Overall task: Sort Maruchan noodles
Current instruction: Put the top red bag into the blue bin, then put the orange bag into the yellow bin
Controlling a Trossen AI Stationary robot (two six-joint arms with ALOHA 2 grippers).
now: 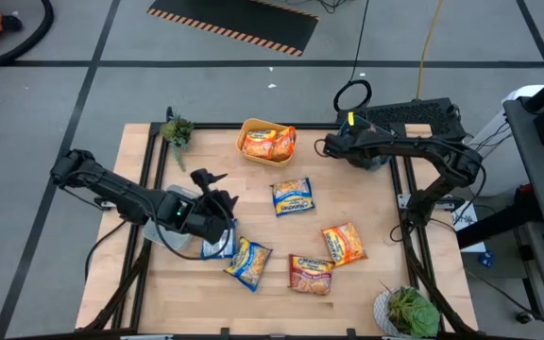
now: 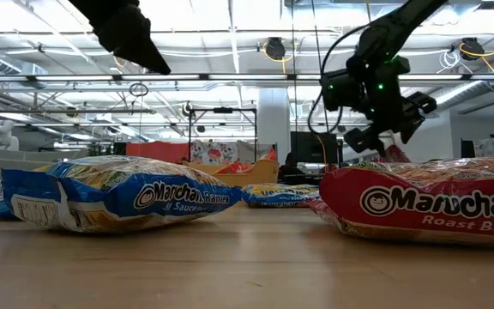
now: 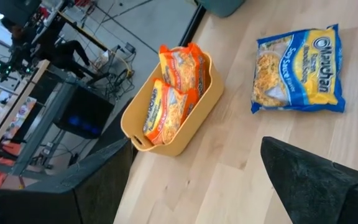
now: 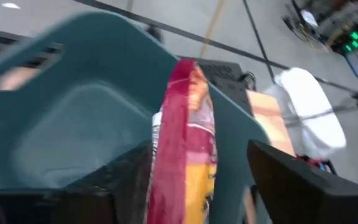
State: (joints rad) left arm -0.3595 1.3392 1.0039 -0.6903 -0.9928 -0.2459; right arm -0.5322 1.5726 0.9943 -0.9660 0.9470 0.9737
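Observation:
My right gripper [image 1: 331, 146] is at the far right of the table, over the teal bin [image 4: 73, 124], and is letting go of a red-and-yellow Maruchan packet [image 4: 185, 143]. My left gripper [image 1: 213, 187] hangs open and empty above the near left of the table, over the grey bin [image 1: 173, 238]. A blue packet [image 1: 219, 246] lies at that bin's edge. Loose on the table lie two blue-and-yellow packets [image 1: 293, 196] [image 1: 248, 263], a red packet [image 1: 311, 274] and an orange packet [image 1: 345, 244]. The yellow bin [image 1: 253, 151] holds orange packets [image 3: 173, 87]. My right gripper is opening, with the red-and-yellow packet still between its two fingers. The packet stands edge-on and reaches out past the fingertips toward the teal bin's inside. In the low view its red end [image 2: 393, 154] hangs below the gripper, well above the table.
Small potted plants stand at the far left corner [image 1: 177, 130] and the near right corner [image 1: 409, 310]. The loose packets fill the middle and near part of the table. Bare wood shows between the yellow bin and the left arm.

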